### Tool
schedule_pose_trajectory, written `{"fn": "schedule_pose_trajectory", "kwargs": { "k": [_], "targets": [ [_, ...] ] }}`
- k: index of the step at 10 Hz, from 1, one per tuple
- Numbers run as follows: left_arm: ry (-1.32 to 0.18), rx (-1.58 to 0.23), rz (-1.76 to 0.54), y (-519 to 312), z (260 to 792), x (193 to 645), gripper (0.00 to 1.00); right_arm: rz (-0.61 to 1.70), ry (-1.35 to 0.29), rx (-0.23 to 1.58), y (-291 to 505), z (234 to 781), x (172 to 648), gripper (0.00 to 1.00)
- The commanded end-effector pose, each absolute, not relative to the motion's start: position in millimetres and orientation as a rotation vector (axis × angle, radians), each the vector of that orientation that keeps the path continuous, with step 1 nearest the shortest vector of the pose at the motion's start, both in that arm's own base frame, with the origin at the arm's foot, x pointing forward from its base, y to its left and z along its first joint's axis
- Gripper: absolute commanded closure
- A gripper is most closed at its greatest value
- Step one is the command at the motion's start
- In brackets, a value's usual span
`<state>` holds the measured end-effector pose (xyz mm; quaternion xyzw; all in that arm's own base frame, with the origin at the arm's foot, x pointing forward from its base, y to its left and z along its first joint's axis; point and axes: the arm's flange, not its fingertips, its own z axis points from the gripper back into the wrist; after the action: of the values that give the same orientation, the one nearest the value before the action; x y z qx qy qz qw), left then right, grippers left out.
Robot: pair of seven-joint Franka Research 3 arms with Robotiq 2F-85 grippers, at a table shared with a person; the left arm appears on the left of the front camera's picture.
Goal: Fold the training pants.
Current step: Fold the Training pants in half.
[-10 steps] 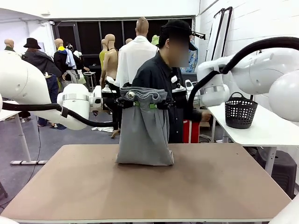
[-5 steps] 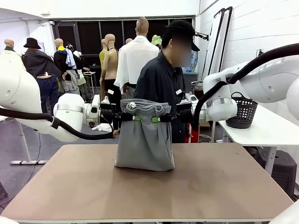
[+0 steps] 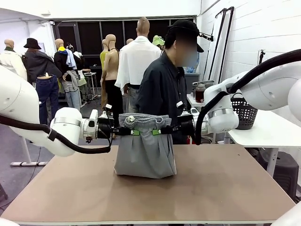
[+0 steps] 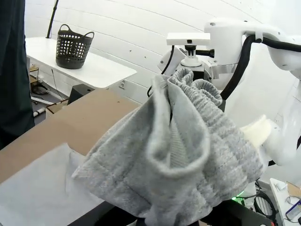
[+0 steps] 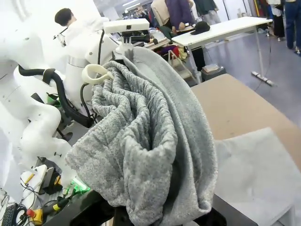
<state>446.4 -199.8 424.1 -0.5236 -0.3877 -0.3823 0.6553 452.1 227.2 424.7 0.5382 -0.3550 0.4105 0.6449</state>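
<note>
Holding the training pants (image 3: 145,150) up by their gathered waistband, both claws are clamped on the cloth, so you are in the middle of the fold rather than at either end of it. Your left gripper (image 3: 133,132) pinches the band from one side and your right gripper (image 3: 158,132) from the other, the two green-padded tips close together with only a short bunched stretch of waistband between them. Below the claws the grey jersey hangs as a short, wide bundle whose lower edge rests on the table (image 3: 225,188) — it looks already doubled over, since what hangs is far too short for full legs, though you cannot see the layers clearly enough to count the folds. From the left wrist camera the training pants (image 4: 183,155) bunch up just ahead of that claw, with the ribbed band puckered on top; from the right wrist camera the pants (image 5: 146,141) likewise drape over the claw, a white drawstring loop (image 5: 96,73) standing just beyond the band. The person (image 3: 164,89) stands behind the garment, beyond both claws, hands not on the cloth as far as you can tell. What seems done — the pickup and probably a first fold. What seems left: lay the bundle flat, bring the waistband over the lower part, release it, and leave a tidy stack.
</note>
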Motion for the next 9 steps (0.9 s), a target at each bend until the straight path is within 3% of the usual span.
{"fn": "schedule_pose_trajectory", "kwargs": {
  "k": [1, 5, 9],
  "targets": [
    [-0.888, -1.183, -0.882, -201, 431, 449, 1.00, 0.931, -0.811, 1.218, 225, 425, 453, 1.00],
    [-0.879, -1.185, -0.876, -202, 426, 447, 1.00, 0.933, -0.808, 1.222, 226, 424, 453, 1.00],
    [-0.745, -1.245, -0.640, -187, 395, 423, 1.00, 0.737, -0.698, 1.335, 217, 379, 443, 1.00]
  ]
}}
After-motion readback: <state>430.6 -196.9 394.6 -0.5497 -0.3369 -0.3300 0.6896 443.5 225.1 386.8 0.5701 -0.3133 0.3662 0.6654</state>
